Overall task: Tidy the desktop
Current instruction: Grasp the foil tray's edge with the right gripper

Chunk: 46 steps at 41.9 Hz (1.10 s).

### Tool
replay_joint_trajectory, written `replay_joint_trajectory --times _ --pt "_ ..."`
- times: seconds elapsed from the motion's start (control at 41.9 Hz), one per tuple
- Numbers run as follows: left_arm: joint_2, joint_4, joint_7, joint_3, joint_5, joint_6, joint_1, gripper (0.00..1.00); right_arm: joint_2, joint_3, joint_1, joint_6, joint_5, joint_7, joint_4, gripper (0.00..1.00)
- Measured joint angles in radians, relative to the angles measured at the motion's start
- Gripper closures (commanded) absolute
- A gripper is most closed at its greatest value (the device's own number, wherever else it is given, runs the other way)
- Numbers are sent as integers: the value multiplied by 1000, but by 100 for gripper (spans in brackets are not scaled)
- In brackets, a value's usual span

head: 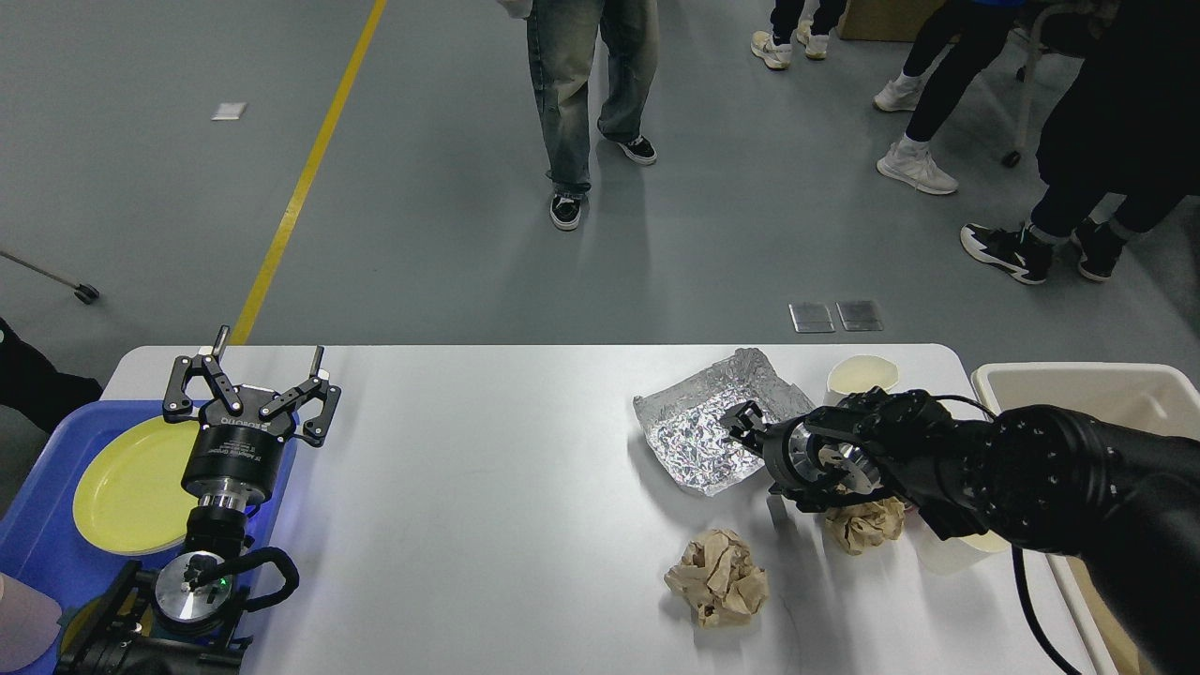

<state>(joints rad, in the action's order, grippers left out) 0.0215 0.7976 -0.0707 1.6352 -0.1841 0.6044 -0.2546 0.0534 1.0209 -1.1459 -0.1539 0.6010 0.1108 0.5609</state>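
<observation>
At the surface's (pixel 506 487) left edge, a yellow plate (pixel 131 483) sits in a blue tray (pixel 37 553). The left hand (pixel 251 382) hovers there, fingers spread apart. Toward the right edge lie a crumpled foil sheet (pixel 698 427) and two brown paper wads (pixel 717 577). The right hand (pixel 745 431) sits over the foil; its fingers are too dark to tell apart.

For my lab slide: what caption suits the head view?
Right gripper reaching over crumpled foil on the white desktop; left gripper open beside the blue tray.
</observation>
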Motion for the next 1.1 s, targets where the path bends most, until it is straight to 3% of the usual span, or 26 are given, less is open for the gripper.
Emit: replay_joint_trajectory --times 0.287,0.382,0.525,0.573,0.693,1.099 --pt "0 0 0 0 0 0 0 4 2 -1 21 31 -2 4 -1 29" --pt "0 0 0 0 0 0 0 4 2 -4 22 35 -3 4 -1 37" --pt "0 0 0 0 0 0 0 4 2 -23 25 38 -3 6 -2 60" --pt "0 0 0 0 0 0 0 4 3 -25 26 39 -3 8 -2 75" --pt "0 0 0 0 0 0 0 4 7 -32 32 51 -2 12 0 100" --pt "0 0 0 0 0 0 0 4 9 -61 16 105 2 17 38 100"
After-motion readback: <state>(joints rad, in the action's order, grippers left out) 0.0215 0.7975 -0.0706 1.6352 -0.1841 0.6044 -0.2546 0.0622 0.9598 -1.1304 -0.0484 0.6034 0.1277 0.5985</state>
